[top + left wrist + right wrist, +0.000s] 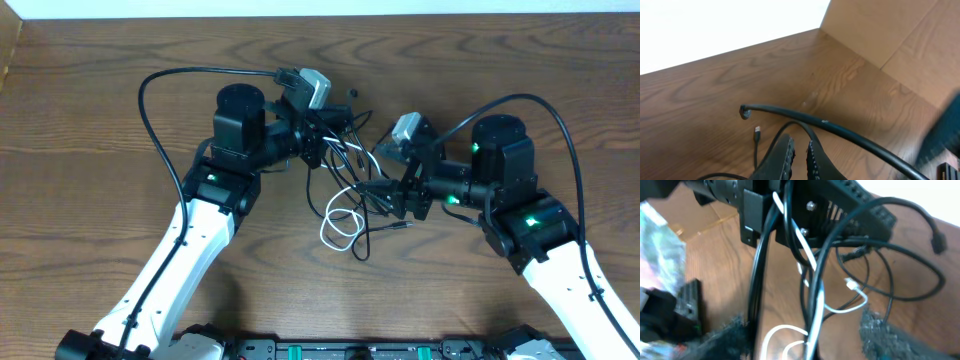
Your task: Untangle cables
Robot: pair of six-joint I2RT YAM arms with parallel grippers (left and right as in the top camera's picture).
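The left fingers point(785, 157) are closed, seemingly pinching the cables point(345, 205); the right fingers point(880, 335) gape around several. Closing there could trap crossed cables and tighten the tangle.

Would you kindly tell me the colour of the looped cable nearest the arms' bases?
The looped cable is white; the overhead view shows it best.

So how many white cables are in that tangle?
1 that I can tell: the white cable hangs from the left tool and loops on the table. Others may be hidden.
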